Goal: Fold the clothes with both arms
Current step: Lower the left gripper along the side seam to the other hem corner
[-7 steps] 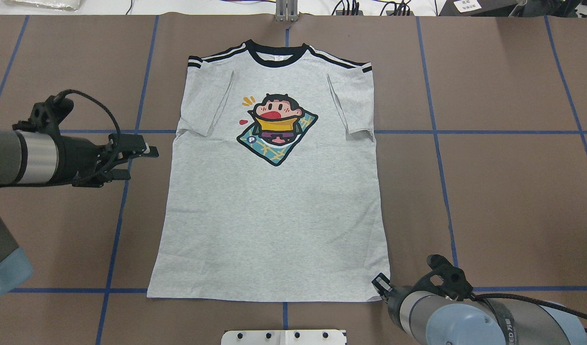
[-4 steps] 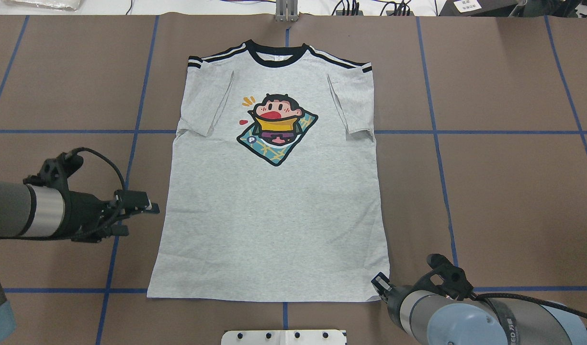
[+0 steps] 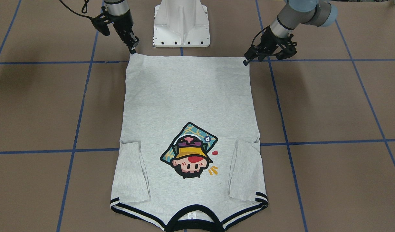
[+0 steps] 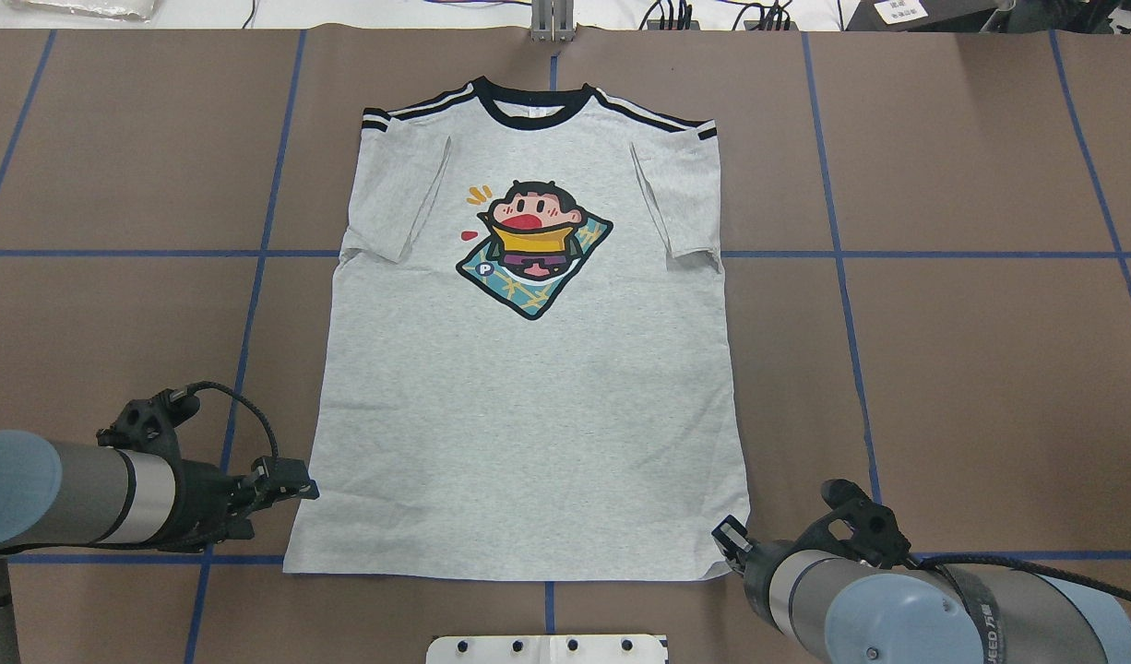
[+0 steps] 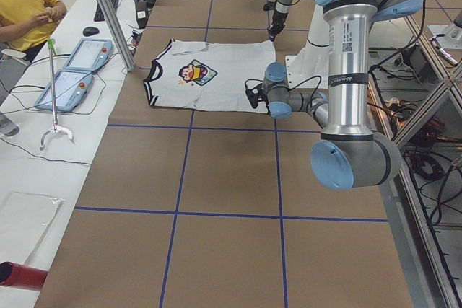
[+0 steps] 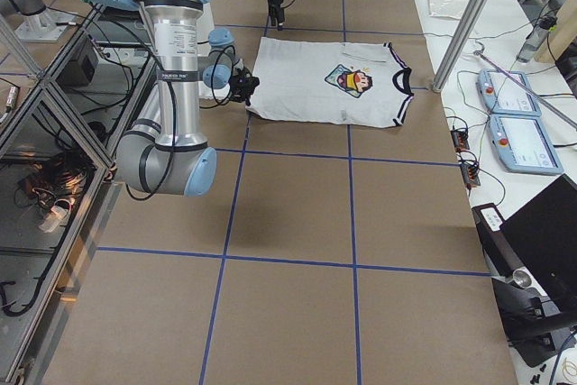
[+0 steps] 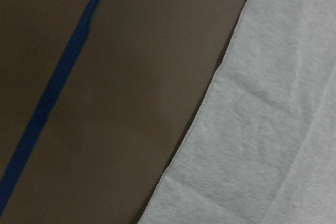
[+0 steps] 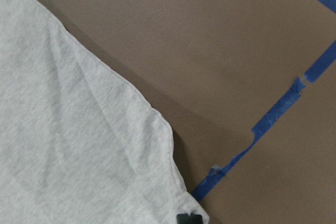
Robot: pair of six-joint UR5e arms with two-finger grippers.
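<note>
My left pincer (image 4: 293, 486) hangs beside one hem corner of the light-grey cartoon-print T-shirt (image 4: 529, 415) lying flat on the brown table (image 4: 944, 369). My right pincer (image 4: 727, 538) is at the other corner. The left is wide open, the right shut. Grab one layer only and the fold skews.

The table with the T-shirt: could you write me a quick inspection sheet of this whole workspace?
Surface: brown table with blue tape lines.
Job's things: grey T-shirt lying flat, print up, sleeves folded in, collar away from the robot.
Clutter: nothing seen.
Grippers: left gripper beside one hem corner, right gripper at the other; left open, right shut.
Cables: black cable looped at each wrist.
Surroundings: white pedestal, two control pendants, seated person in yellow at a side bench.
</note>
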